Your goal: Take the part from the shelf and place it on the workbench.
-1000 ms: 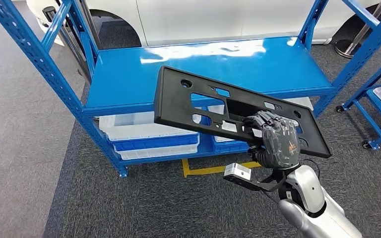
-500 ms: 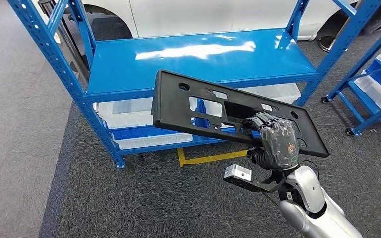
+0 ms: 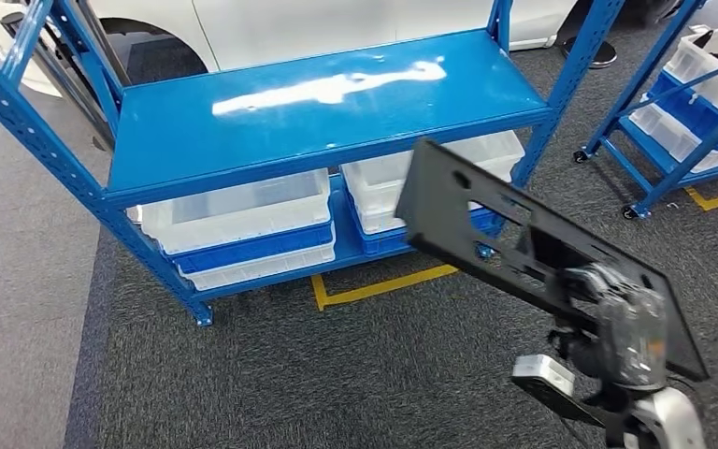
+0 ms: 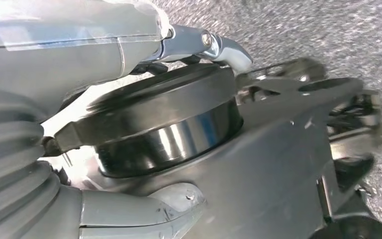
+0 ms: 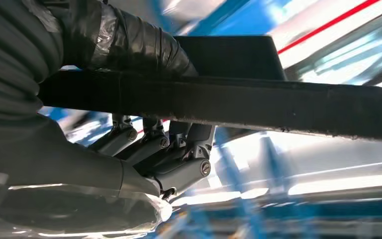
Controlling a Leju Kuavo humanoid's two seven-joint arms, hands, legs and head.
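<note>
The right robot hand (image 3: 628,323) is gripping the black part (image 3: 486,224) near its lower-right end, fingers (image 5: 179,149) lying over the panel's top face and thumb underneath. The part is tilting in the air at the right of the frame, clear of the blue shelf (image 3: 318,103), its upper-left corner lying over the white bins (image 3: 243,220). Open grey carpet (image 3: 271,374) is filling the lower left. The left robot hand's state cannot be determined.
</note>
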